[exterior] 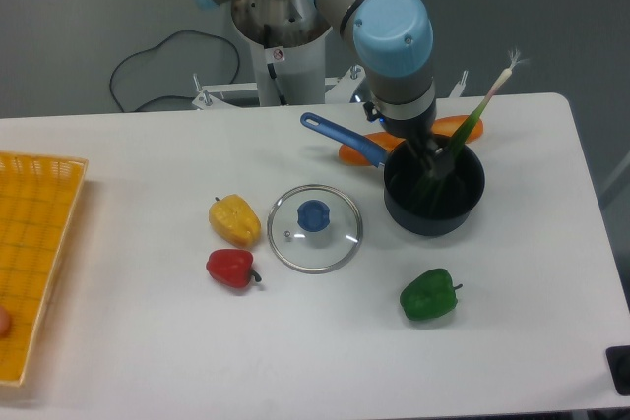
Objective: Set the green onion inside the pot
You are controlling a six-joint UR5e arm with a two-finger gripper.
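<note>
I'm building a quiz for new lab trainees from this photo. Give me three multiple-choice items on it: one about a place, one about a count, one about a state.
1. Where do the leaves of the green onion sit?
A. In the basket
B. In the pot
C. On the glass lid

2. How many bell peppers lie on the table?
A. One
B. Two
C. Three

3. How does the green onion stand?
A. Leaning, root end poking above the rim
B. Flat on the table
C. Wholly hidden inside

Answers:
1 B, the leaves dip into the dark pan beside the gripper.
2 C, a yellow pepper, a red pepper and a green pepper.
3 A, its pale tip points up to the right.
</note>
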